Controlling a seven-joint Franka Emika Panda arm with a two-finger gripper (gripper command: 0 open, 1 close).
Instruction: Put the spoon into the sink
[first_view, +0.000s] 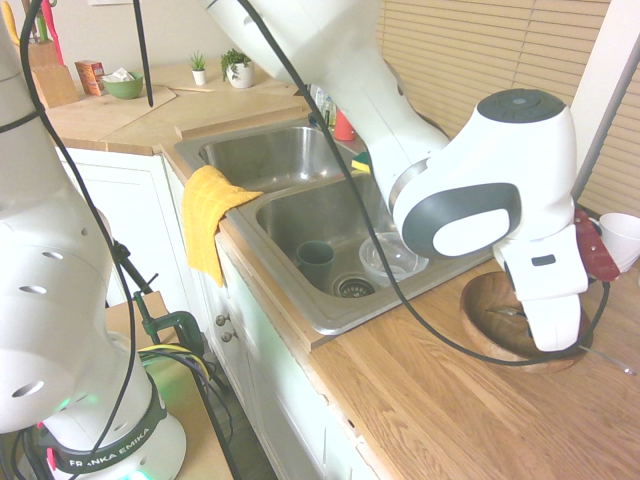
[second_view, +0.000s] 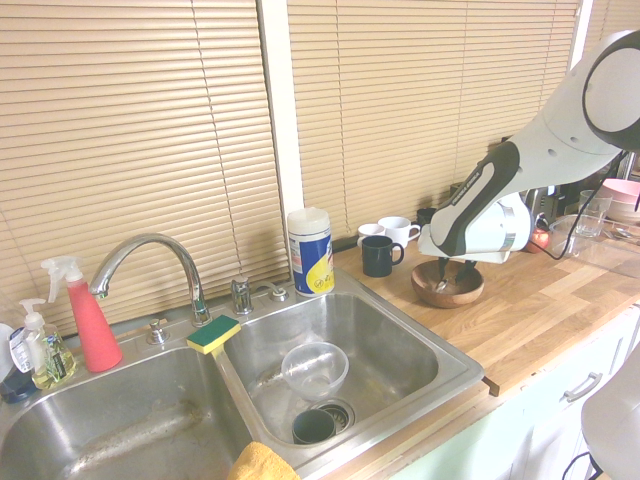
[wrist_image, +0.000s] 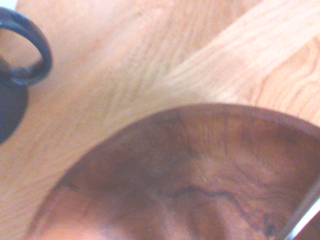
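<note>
The spoon (first_view: 606, 358) lies in the round wooden bowl (first_view: 488, 318) on the counter, its thin handle reaching out over the bowl's rim. It also shows as a silver glint (second_view: 440, 284) inside that bowl (second_view: 450, 296). My gripper (second_view: 453, 274) reaches down into the bowl right at the spoon, and my white hand (first_view: 548, 300) hides the contact. In the wrist view the bowl (wrist_image: 200, 175) fills the lower right of the picture, with a silver sliver of the spoon (wrist_image: 302, 217) at the edge. The sink (first_view: 300, 215) is a two-basin steel one, apart from the bowl along the counter (second_view: 400, 345).
A clear cup (second_view: 314, 368) and a dark cup (second_view: 313, 426) sit in the basin nearer the bowl. A yellow cloth (first_view: 208, 215) hangs over the sink's front edge. A dark mug (second_view: 378, 256), white mugs (second_view: 398, 231), a wipes canister (second_view: 310, 250) and the tap (second_view: 150, 262) line the back.
</note>
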